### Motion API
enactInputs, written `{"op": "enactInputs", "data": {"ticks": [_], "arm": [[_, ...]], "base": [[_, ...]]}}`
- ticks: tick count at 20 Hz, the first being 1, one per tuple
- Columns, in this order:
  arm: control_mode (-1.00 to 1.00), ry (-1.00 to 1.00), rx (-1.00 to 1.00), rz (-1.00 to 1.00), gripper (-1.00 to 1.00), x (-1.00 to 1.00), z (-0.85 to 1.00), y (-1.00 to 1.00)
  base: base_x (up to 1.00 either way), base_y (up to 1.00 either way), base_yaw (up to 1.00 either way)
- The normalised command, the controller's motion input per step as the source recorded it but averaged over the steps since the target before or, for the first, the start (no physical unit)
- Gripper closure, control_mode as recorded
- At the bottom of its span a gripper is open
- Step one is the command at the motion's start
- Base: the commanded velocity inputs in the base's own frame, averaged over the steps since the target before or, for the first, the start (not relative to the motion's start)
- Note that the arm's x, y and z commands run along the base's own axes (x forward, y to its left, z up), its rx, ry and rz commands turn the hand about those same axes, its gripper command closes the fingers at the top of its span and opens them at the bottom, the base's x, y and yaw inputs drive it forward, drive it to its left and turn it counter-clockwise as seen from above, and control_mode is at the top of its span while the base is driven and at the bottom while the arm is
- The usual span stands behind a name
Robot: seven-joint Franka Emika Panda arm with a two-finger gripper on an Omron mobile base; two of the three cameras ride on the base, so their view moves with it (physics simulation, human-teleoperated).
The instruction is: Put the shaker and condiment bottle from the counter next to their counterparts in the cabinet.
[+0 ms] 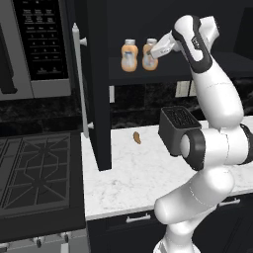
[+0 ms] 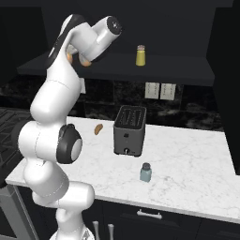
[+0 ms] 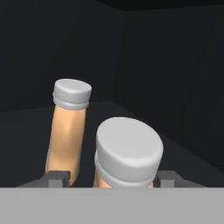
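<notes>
So we're at the placing step: the condiment bottle [image 3: 127, 153] sits right between our fingers [image 3: 57, 178], which are open, with a gap beside the bottle. Our gripper [image 1: 154, 53] is up inside the cabinet [image 1: 99, 99], with the twin orange bottle [image 1: 129, 56] just beside it on the shelf. We'd say leave it standing upright on the shelf and back the gripper away, without nudging the twin. Further along that shelf from the twin stands the yellow-green shaker [image 2: 140, 55]. The blue-grey shaker [image 2: 146, 172] waits on the surface [image 2: 187, 159], near the toaster [image 2: 129, 130].
</notes>
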Motion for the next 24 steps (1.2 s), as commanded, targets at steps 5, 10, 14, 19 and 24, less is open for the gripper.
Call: {"op": "enactInputs", "data": {"ticks": [5,10,14,19,24], "arm": [[-1.0,0.0,0.0,0.0,-1.0,0.0,0.0,0.0],[-1.0,-0.01,0.0,0.0,-1.0,-0.12,0.0,-0.15],[-1.0,-0.04,0.0,0.0,-1.0,-0.38,0.0,-0.39],[-1.0,-0.05,0.0,0.0,-1.0,-0.68,-0.01,-0.34],[-1.0,-0.1,0.0,0.0,-1.0,-0.98,-0.04,-0.13]], "base": [[0.0,0.0,0.0],[0.0,0.0,0.0],[0.0,0.0,0.0],[0.0,0.0,0.0],[0.0,0.0,0.0]]}}
